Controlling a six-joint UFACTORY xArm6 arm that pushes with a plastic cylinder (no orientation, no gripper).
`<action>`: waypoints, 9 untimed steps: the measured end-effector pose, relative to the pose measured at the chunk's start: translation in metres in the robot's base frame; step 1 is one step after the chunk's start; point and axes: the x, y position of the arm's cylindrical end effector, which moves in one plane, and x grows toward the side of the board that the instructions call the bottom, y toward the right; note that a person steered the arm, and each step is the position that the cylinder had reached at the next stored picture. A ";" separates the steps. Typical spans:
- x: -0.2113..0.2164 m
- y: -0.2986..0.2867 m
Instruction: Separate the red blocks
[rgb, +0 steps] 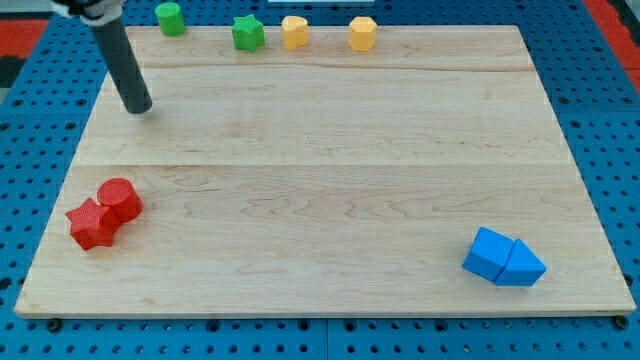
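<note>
1. Camera view: a red star block (93, 224) and a red cylinder block (120, 199) sit touching at the wooden counter's (330, 150) lower left.
2. Both look small, rigid and light, likely to slide easily; a push at the seam between them should part them.
3. My tip (138, 107) rests well above the pair, near the view's upper left, the rod leaning up-left.
4. No jaws exist on this rod, so nothing is grasped.

text: none readable | labels: none | numbers: none | brands/signs: none on board, blocks or rod
</note>
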 end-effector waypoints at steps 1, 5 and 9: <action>0.059 0.019; 0.235 -0.070; 0.180 0.020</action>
